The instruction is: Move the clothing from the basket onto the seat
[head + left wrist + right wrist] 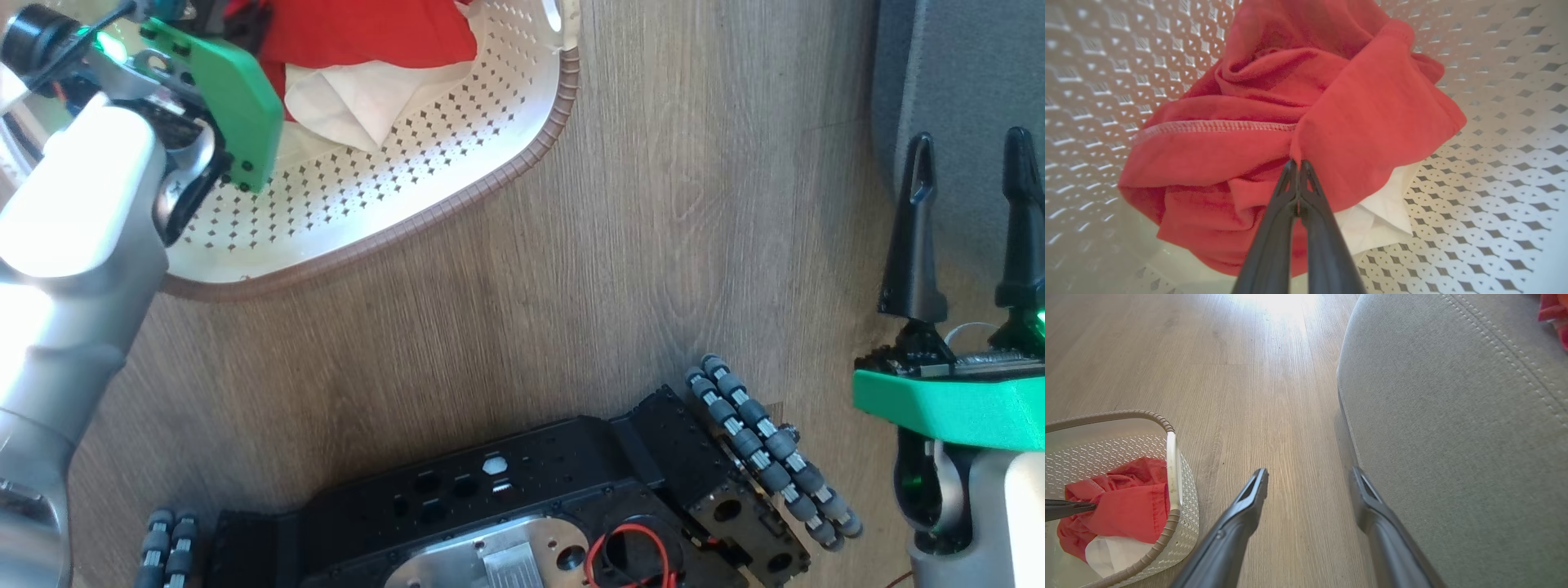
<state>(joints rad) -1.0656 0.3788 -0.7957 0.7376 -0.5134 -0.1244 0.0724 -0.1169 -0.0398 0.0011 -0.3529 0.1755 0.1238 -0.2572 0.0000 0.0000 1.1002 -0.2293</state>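
Note:
A bright red garment [1331,106] with a white panel [1380,216] lies bunched in the cream perforated basket [457,122]. My left gripper [1298,165] is shut on a fold of the red cloth inside the basket. In the right wrist view that garment [1126,502] shows in the basket [1184,514] at the lower left, with the left fingers [1069,508] pinching it. My right gripper [1310,482] hangs open and empty over the floor by the edge of the grey seat [1453,437]. A scrap of red clothing [1553,312] lies on the seat's far corner.
The wood-look floor [653,245] runs between the basket and the seat [955,73]. My black wheeled base [531,506] sits at the bottom of the head view, its roller wheel [767,449] jutting to the right. My right gripper [967,155] stands before the seat.

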